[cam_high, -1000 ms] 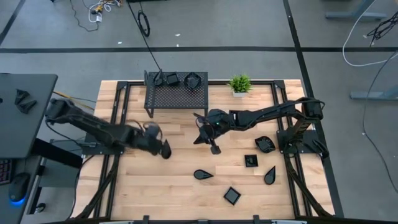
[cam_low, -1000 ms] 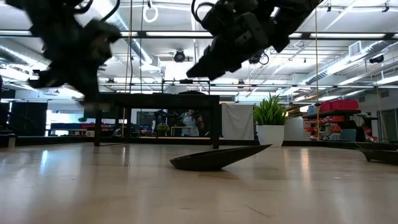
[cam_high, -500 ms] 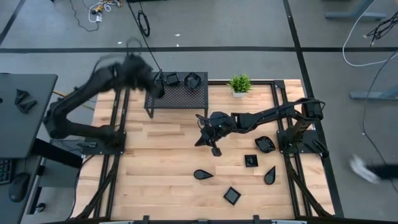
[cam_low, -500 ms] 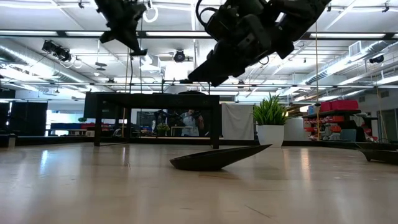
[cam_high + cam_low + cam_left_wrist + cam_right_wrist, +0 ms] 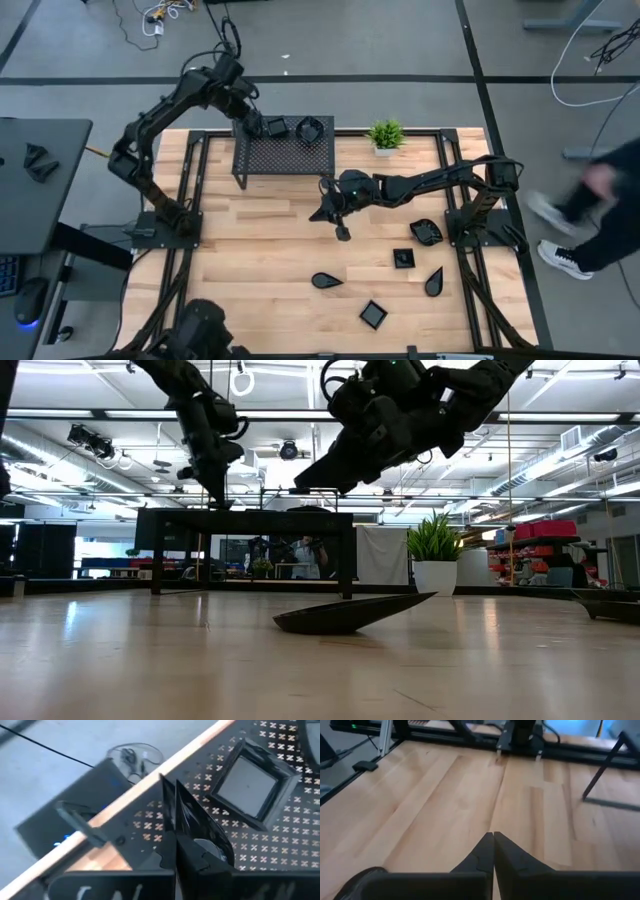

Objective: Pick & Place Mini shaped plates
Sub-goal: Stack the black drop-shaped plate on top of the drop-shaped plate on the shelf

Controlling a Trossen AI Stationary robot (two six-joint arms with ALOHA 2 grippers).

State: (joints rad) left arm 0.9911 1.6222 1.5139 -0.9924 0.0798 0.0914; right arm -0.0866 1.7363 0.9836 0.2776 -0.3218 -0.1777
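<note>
Holding nothing, the left claw (image 5: 252, 124) hovers over the rack (image 5: 285, 155) carrying 3 glossy plates; right claw (image 5: 340, 228) closed.

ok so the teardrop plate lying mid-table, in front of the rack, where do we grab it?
Pinch the rim of the teardrop plate near its pointed tip, from straight above, one finger inside, one outside. The low view shows it shallow with the tip end lifted off the wood, so the outer finger likely has room there. The right claw hangs nearest.
</note>
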